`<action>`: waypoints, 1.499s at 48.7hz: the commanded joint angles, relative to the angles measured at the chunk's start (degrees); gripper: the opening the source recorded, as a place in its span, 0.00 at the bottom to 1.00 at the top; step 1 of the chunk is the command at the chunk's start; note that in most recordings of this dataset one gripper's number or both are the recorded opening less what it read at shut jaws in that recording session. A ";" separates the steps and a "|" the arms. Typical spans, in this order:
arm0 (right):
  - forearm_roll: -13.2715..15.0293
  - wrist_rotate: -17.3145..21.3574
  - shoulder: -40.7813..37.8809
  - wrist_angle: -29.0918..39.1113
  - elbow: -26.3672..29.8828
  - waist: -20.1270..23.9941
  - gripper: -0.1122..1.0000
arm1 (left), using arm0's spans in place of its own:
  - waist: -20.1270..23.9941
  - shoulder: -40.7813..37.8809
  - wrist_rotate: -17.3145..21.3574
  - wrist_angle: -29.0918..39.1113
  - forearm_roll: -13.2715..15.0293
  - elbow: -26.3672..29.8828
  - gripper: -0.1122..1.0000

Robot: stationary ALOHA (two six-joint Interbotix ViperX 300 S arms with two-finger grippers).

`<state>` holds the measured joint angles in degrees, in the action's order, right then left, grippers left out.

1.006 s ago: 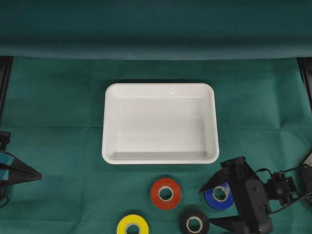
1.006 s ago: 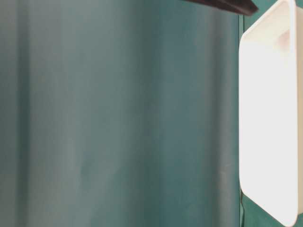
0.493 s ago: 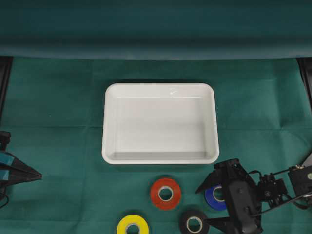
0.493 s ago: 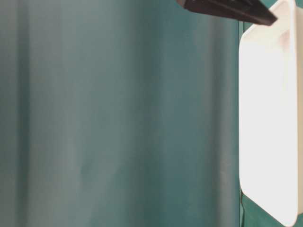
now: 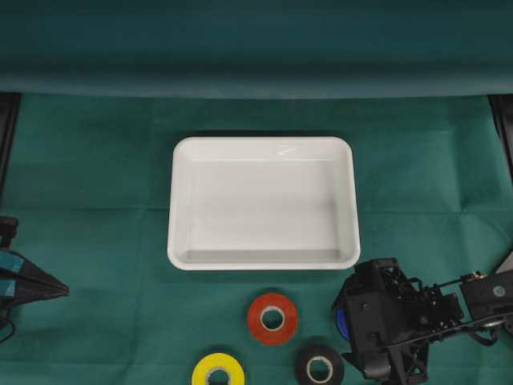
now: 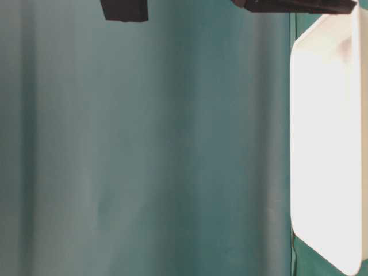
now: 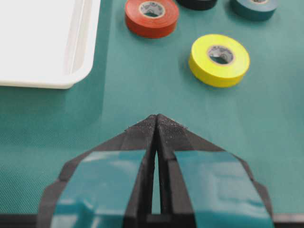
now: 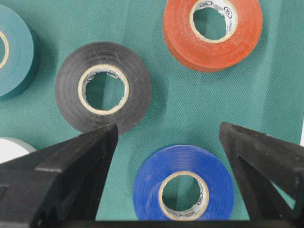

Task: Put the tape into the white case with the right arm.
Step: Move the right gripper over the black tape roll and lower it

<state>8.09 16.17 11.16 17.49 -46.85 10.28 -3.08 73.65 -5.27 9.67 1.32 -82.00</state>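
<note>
Green cloth (image 5: 96, 176) covers table, bare room all around tray. Right gripper (image 8: 166, 137) wide open, holds nothing, over blue tape (image 8: 184, 189); tape sits between its two prongs, not touched. Black tape (image 8: 103, 92) and red tape (image 8: 212, 32) just past it. Yellow tape (image 5: 218, 370) near front edge. Left gripper (image 7: 156, 124) shut, empty, well apart at left. White case (image 5: 263, 202) farther back, nothing inside.
</note>
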 commanded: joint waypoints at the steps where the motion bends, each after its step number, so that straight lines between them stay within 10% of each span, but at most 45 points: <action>1: -0.09 0.26 0.09 0.09 1.67 0.18 0.76 | -0.09 -0.44 -0.09 -0.44 0.09 0.70 0.10; 23: -0.09 8.26 -1.76 2.02 3.60 0.18 0.76 | -0.09 -0.44 -0.09 -0.44 0.09 0.70 0.10; 73: -0.09 8.35 -13.97 -1.49 8.17 0.97 0.76 | -0.09 -0.44 -0.09 -0.62 0.09 0.62 0.10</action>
<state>8.09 24.43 -2.90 16.70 -39.90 11.07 -3.08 73.65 -5.36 9.67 1.32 -82.00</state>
